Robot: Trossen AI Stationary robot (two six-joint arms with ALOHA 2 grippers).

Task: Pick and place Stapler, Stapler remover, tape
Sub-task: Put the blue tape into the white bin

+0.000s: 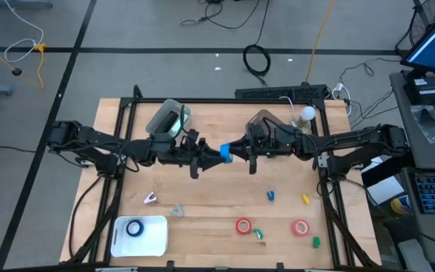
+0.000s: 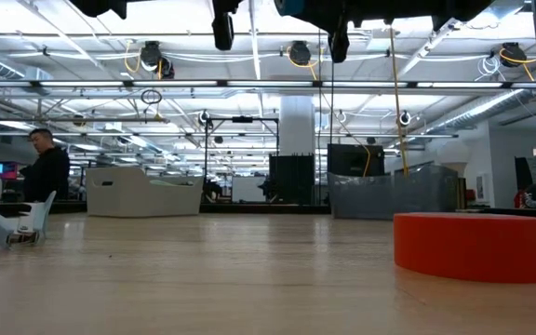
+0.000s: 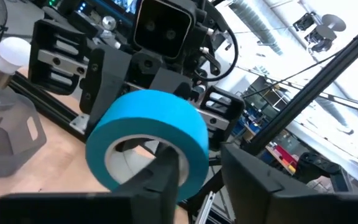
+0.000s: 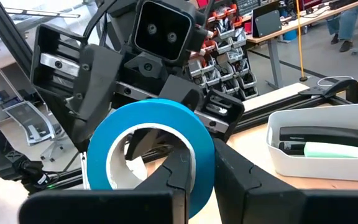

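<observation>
A blue tape roll (image 1: 134,228) lay in a white tray (image 1: 155,240) at the desk's (image 1: 210,198) near left, two red rolls (image 1: 243,226) to its right. Farther back, mid-desk, another blue roll (image 1: 226,153) hung in the air, the right pincer (image 1: 236,151) clamped on it; the left pincer (image 1: 212,156) also touched it, its grip unclear.

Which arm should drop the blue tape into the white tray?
Left, probably. The left end effector and right end effector meet at the blue tape over mid-table, but the white tray sits on the left arm's side; the right arm would need to reach across.
</observation>
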